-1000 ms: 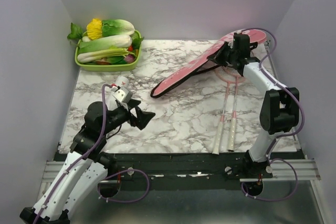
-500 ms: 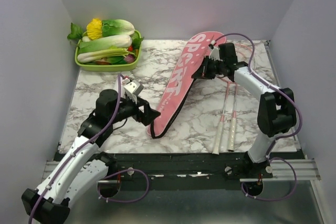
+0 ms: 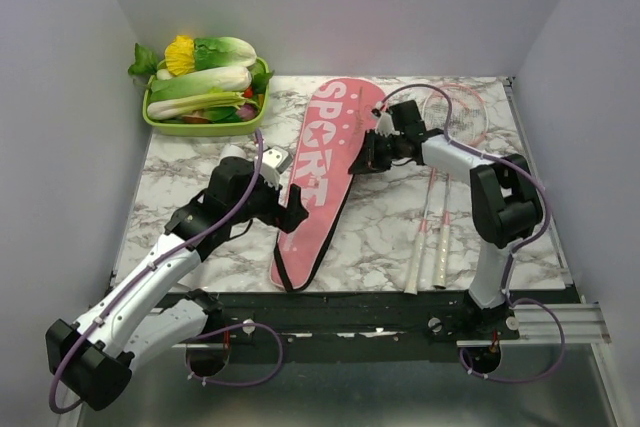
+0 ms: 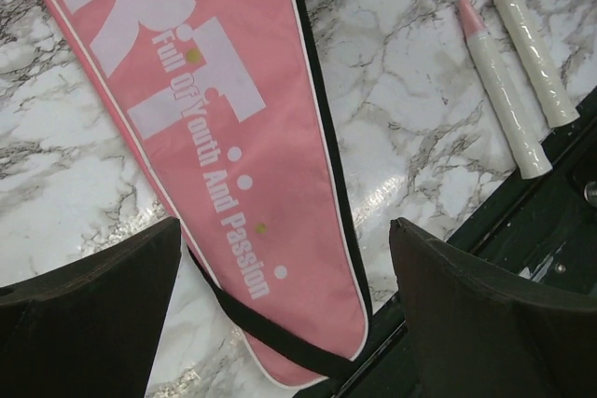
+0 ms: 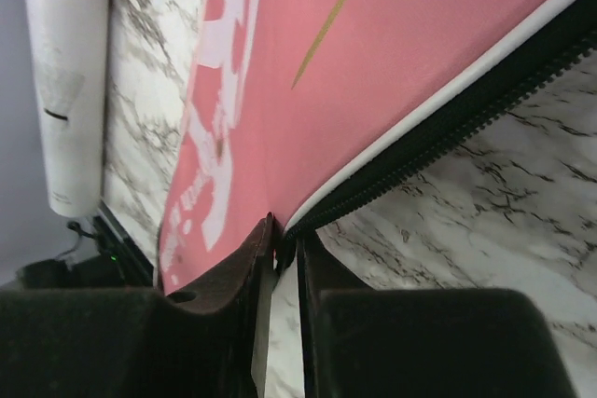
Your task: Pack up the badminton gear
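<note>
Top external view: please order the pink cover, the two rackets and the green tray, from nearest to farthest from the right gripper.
1. pink cover: its edge is pinched by the right gripper, so they touch.
2. rackets: lying just to the gripper's right.
3. green tray: in the far left corner, clearly farthest.

The left wrist view cuts off the cover (image 4: 224,184) above "RT", and the rackets (image 4: 508,100) above their grips. From overhead, the left arm (image 3: 160,267) hides most of what may be the tube (image 3: 232,152).
</note>
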Tool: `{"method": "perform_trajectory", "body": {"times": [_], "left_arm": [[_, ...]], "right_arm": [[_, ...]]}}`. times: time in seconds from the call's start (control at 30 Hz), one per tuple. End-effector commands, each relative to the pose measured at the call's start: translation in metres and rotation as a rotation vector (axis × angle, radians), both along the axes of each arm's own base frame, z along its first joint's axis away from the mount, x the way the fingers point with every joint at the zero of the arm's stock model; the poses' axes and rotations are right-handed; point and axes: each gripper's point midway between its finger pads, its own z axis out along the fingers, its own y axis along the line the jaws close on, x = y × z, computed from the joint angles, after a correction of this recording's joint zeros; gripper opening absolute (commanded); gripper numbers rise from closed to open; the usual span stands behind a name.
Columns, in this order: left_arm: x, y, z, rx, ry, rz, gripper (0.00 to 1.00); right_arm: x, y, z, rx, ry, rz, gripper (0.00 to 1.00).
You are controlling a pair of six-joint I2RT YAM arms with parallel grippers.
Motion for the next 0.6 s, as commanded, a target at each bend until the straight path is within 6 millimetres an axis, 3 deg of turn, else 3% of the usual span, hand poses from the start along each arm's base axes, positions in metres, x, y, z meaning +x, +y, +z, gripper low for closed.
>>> {"method": "perform_trajectory", "body": {"times": [0.0,0.03,0.13,0.17,0.2,0.3,0.33,0.37,0.4,0.43,0.53,0.57], "left_arm": [[0.004,0.009,0.000,0.066,-0.006,0.071,0.99],[0.003,0.009,0.001,0.076,-0.009,0.067,0.99],[0.005,0.014,-0.005,0.173,-0.025,0.096,0.99],[0.007,0.016,-0.005,0.205,-0.034,0.106,0.99],[0.009,0.019,-0.007,0.252,-0.051,0.129,0.99],[0.010,0.018,-0.010,0.325,-0.077,0.122,0.99],[0.013,0.023,-0.011,0.353,-0.090,0.144,0.99],[0.014,0.022,-0.016,0.375,-0.088,0.140,0.99],[0.014,0.023,-0.019,0.394,-0.089,0.131,0.99],[0.015,0.024,-0.022,0.411,-0.085,0.132,0.99],[0.013,0.023,-0.037,0.493,-0.058,0.108,0.99],[0.016,0.025,-0.043,0.542,-0.062,0.121,0.99]], "right_arm": [[0.008,0.018,-0.002,0.011,-0.011,0.007,0.31],[0.007,0.017,-0.004,0.004,-0.009,0.004,0.44],[0.007,0.010,0.002,-0.024,-0.042,-0.024,0.55],[0.001,0.005,0.000,-0.036,-0.039,-0.030,0.55],[-0.001,0.003,0.015,-0.028,-0.072,-0.038,0.56],[-0.019,-0.012,0.013,-0.061,-0.090,-0.081,0.60],[-0.023,-0.018,0.030,-0.063,-0.138,-0.105,0.60],[-0.029,-0.021,0.036,-0.064,-0.156,-0.112,0.60],[-0.042,-0.026,0.029,-0.079,-0.146,-0.113,0.60],[-0.048,-0.028,0.048,-0.083,-0.209,-0.124,0.60],[-0.074,-0.037,0.050,-0.172,-0.263,-0.136,0.60],[-0.082,-0.039,0.064,-0.164,-0.306,-0.136,0.61]]}}
